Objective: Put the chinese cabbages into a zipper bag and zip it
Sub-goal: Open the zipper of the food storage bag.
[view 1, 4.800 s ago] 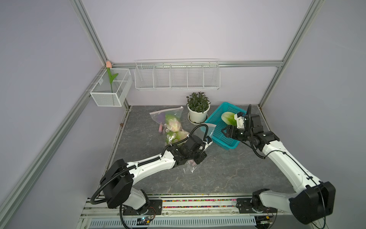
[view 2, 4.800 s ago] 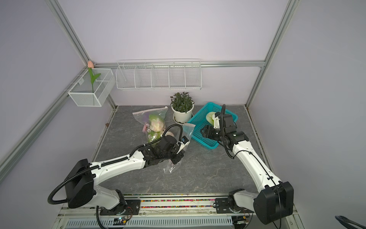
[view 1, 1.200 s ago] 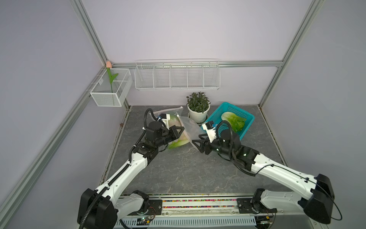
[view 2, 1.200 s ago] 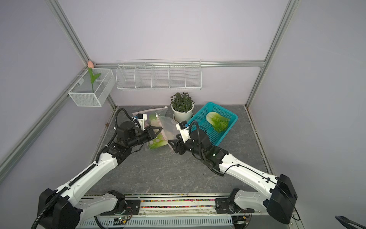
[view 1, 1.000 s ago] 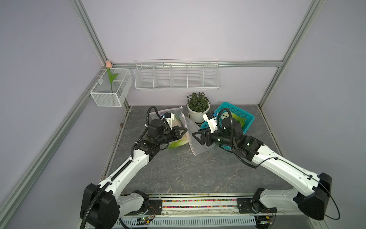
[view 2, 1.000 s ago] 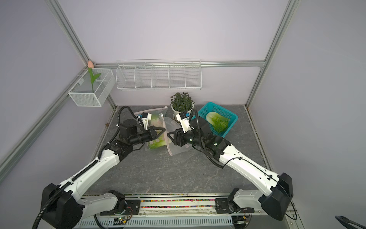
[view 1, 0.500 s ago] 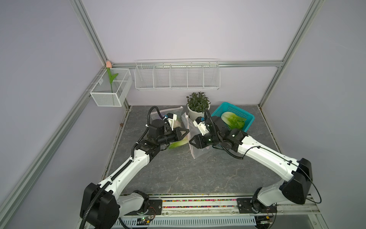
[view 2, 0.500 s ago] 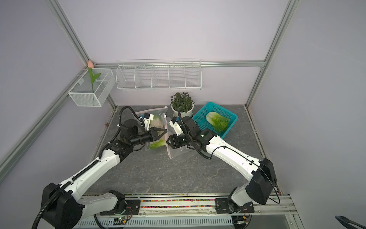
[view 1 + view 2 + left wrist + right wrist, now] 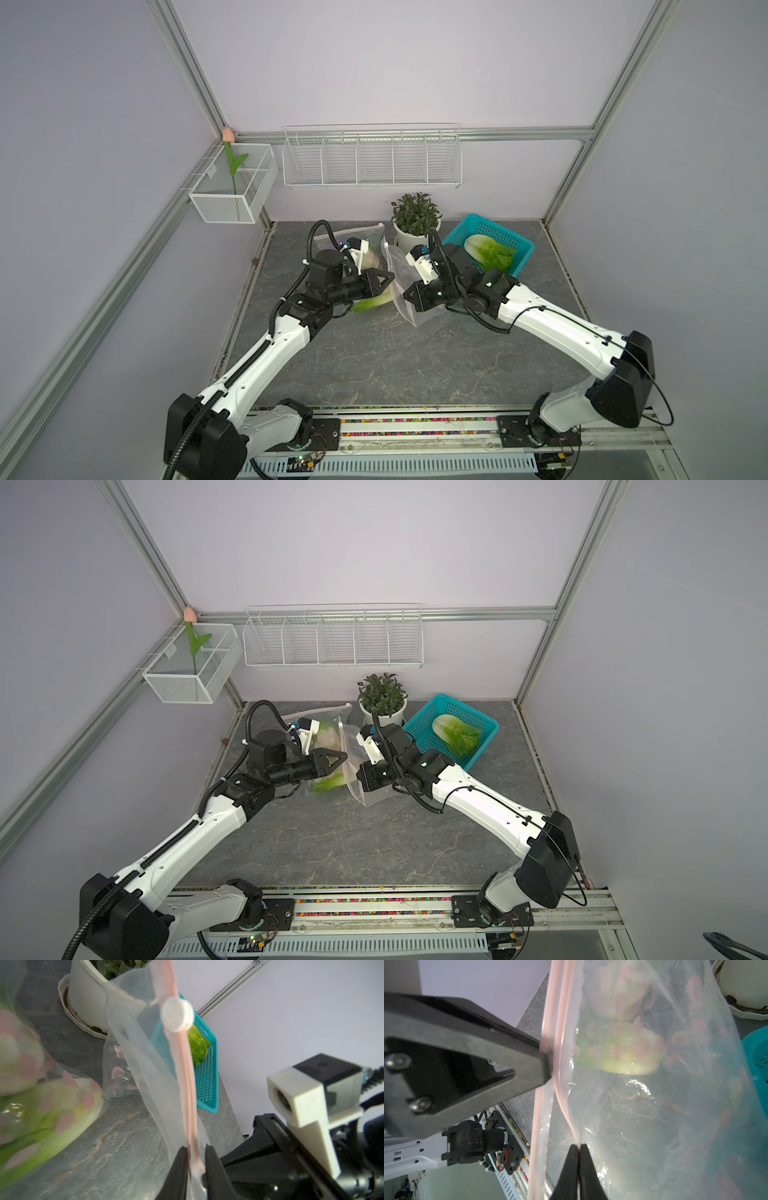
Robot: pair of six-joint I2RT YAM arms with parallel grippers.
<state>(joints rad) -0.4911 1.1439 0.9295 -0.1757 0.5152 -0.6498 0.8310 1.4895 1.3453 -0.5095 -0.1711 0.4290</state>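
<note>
- grey marbled tabletop (image 9: 374,365): your clear pink-zipped plastic bag (image 9: 145,1076) looks limp and slippery; hold the stiffer zip strip (image 9: 185,1076).
- right gripper (image 9: 579,1146) pinches that strip; left gripper (image 9: 196,1149) straddles it, slightly parted.

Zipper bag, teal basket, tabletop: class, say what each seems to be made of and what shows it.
The zipper bag: thin clear plastic film, glossy; see-through, creased, glinting. The teal basket: moulded plastic, likely; even colour, regular lattice holes. The tabletop: grey veined stone look, matte; real stone or printed laminate, cannot tell.
</note>
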